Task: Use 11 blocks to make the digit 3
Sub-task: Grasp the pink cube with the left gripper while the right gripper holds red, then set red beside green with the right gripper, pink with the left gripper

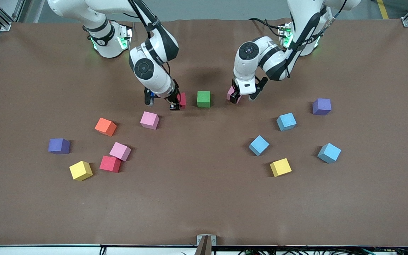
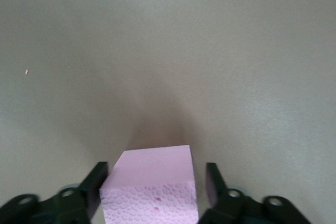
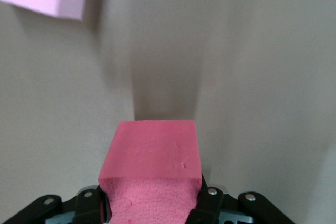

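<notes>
Sitting betw. left fingers — pink cube, slight gaps; right fingers clamp red cube.

An orange cube sits on the brown table in the left half of the frame, a little above mid-height. One purple cube lies lower and farther toward the left edge. A second purple cube rests in the right half, above mid-height. A small metal bracket shows at the bottom centre edge.
</notes>
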Controlling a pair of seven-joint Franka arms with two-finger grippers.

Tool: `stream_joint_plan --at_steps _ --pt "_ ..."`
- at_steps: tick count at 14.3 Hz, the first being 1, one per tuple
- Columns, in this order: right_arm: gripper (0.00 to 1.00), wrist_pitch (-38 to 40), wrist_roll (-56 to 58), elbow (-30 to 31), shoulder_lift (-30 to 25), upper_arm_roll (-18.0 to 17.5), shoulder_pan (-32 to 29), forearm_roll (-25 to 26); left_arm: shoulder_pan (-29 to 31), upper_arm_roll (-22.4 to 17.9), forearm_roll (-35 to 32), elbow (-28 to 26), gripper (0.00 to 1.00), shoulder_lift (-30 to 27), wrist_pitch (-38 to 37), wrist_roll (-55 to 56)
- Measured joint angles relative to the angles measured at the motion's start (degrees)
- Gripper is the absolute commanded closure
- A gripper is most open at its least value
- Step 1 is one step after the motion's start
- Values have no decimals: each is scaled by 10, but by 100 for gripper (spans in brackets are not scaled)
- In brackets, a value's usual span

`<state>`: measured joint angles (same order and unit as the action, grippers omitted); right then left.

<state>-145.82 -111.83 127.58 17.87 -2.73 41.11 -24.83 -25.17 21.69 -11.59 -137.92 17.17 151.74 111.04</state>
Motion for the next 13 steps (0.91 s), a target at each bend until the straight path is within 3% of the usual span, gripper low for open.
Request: stream_joint_plan --at_steps 2,4,13 --pt "100 -31 0 0 18 -1 16 -26 1 0 1 1 70 2 3 12" --pt "100 -61 -1 1 35 -1 30 -37 1 0 2 4 81 2 5 52" --pt "100 -83 -2 0 47 0 37 -70 1 0 2 55 82 18 6 256"
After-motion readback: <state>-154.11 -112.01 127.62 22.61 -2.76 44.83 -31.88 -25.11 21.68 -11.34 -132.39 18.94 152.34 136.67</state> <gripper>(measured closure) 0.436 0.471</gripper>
